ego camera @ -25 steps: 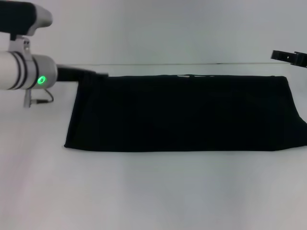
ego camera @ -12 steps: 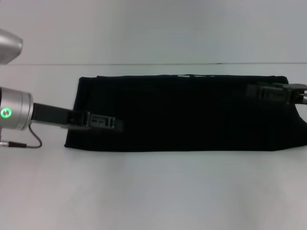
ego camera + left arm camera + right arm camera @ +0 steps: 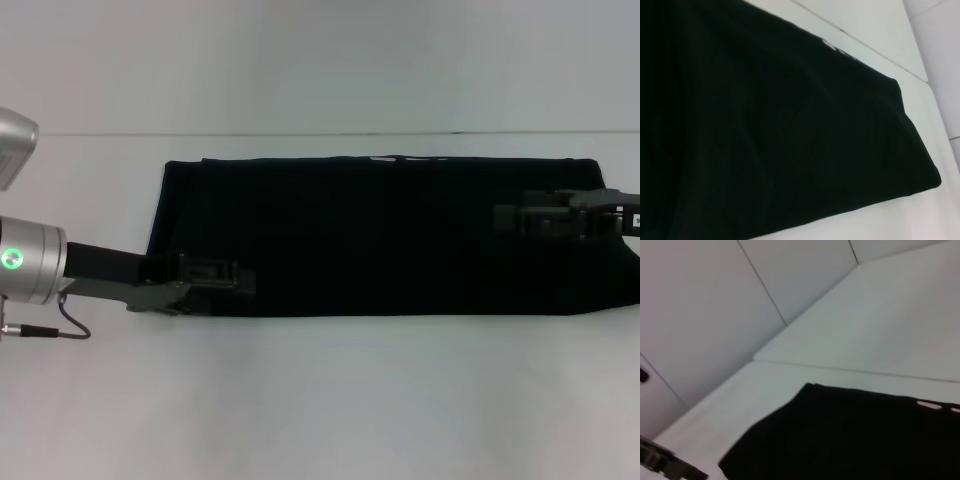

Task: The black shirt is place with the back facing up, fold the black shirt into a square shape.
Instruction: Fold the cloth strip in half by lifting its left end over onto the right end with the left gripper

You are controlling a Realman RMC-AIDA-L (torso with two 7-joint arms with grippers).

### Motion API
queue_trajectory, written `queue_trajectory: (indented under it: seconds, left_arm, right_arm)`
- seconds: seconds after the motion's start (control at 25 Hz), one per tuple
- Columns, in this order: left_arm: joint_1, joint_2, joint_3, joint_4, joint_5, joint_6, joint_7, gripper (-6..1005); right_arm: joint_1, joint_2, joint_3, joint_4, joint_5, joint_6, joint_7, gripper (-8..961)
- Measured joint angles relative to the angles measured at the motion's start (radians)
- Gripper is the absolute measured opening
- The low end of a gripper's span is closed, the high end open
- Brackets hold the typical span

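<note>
A: Where's the large soft black cloth shirt?
B: Folded into a long band across the middle of the plain white table, plain side up, thin white lettering peeking at its far edge.
A: Grippers?
B: Left gripper low over the shirt's near-left corner; right gripper over its right end. Finger spread: can't tell for the left; wide for the right.
A: Obstructions?
B: Only more white tabletop beyond the shirt.

Bare tabletop along the near edge; the black shirt spans the middle.
</note>
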State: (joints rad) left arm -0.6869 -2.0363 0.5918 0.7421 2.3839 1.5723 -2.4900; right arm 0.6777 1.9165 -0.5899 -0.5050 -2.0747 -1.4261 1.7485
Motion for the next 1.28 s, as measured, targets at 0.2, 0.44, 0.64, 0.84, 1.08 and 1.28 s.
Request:
queue_trajectory:
  seconds: [0.2, 0.44, 0.64, 0.84, 1.08, 1.28]
  left_arm:
    - [0.003, 0.0, -0.001, -0.019, 0.003, -0.015, -0.041, 932]
    - [0.007, 0.001, -0.009, -0.027, 0.025, -0.037, -0.085, 927]
    - [0.005, 0.003, -0.01, -0.03, 0.03, -0.047, -0.095, 923]
    - [0.006, 0.004, -0.012, -0.032, 0.079, -0.079, -0.143, 918]
    - [0.01, 0.008, -0.05, -0.049, 0.122, -0.109, -0.232, 913]
    - [0.012, 0.016, -0.122, -0.077, 0.119, -0.117, -0.294, 909]
  right_arm:
    - [0.005, 0.005, -0.015, -0.001, -0.027, 0.056, -0.002, 887]
    - [0.005, 0.011, -0.024, -0.002, -0.029, 0.09, -0.004, 935]
    - [-0.002, 0.012, -0.033, -0.007, -0.029, 0.109, 0.002, 930]
    - [-0.005, 0.012, -0.03, -0.008, -0.029, 0.114, 0.004, 930]
    - [-0.004, 0.012, -0.03, -0.009, -0.028, 0.138, 0.004, 930]
    - [-0.003, 0.011, -0.031, -0.01, -0.028, 0.147, 0.006, 930]
